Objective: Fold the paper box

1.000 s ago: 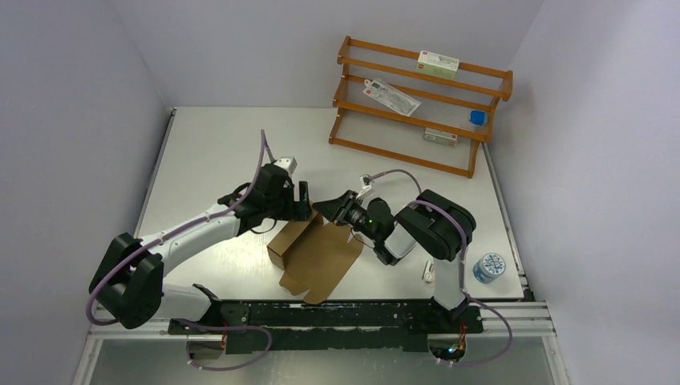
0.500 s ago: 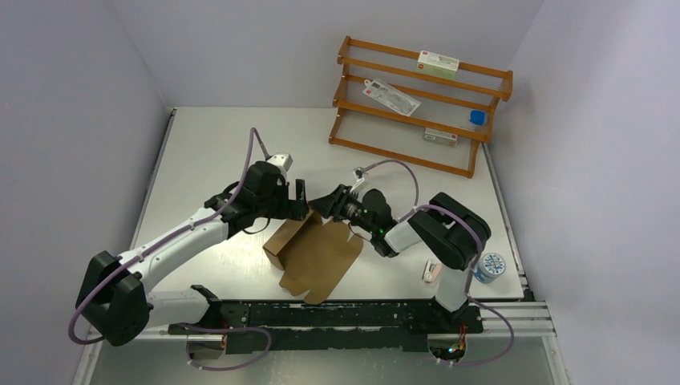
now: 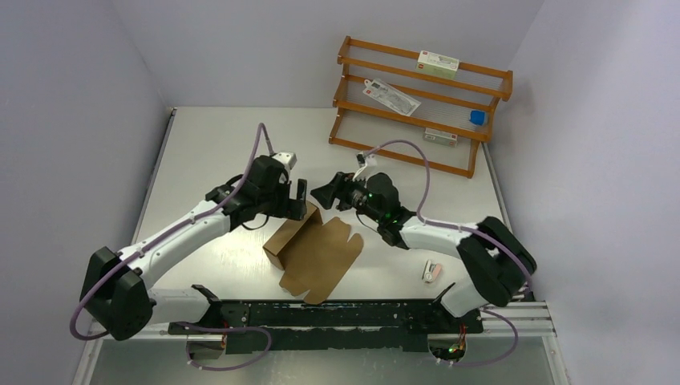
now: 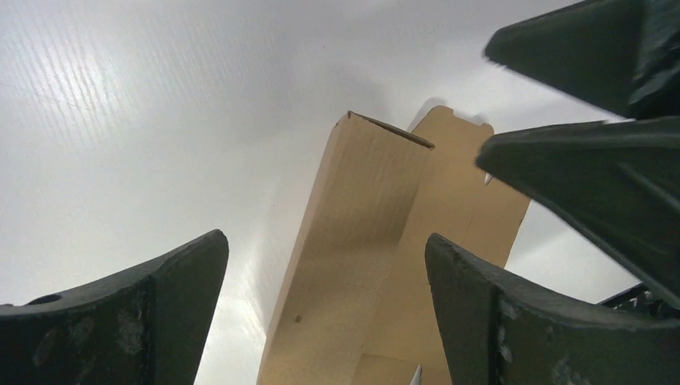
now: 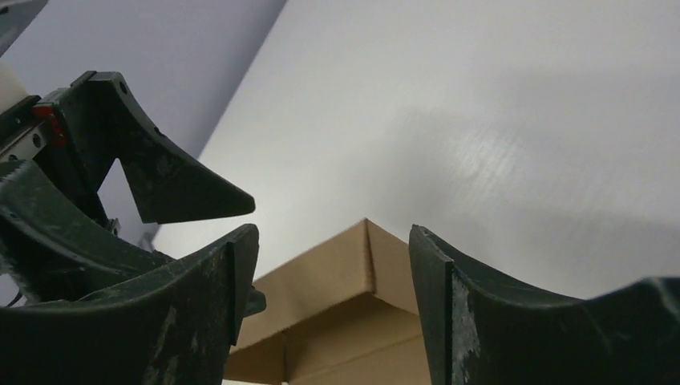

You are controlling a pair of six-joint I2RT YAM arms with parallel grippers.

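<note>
Paper box (image 3: 317, 255): it lies on the table (image 3: 200, 152), toward 6 o'clock from the middle, close to the arms' bases. One long side stands up like a wall at 9 o'clock. The rest lies flat.
Left gripper (image 3: 299, 195): it hangs over the box's far end, at about 11 o'clock from the box. Its fingers are wide apart, with nothing in them.
Right gripper (image 3: 326, 195): it is just beside the left one, at 12 o'clock from the box. Its fingers are apart too and hold nothing.
Why there: both face the far end, likely to lift the next flap.
Job: it looks only begun.
</note>
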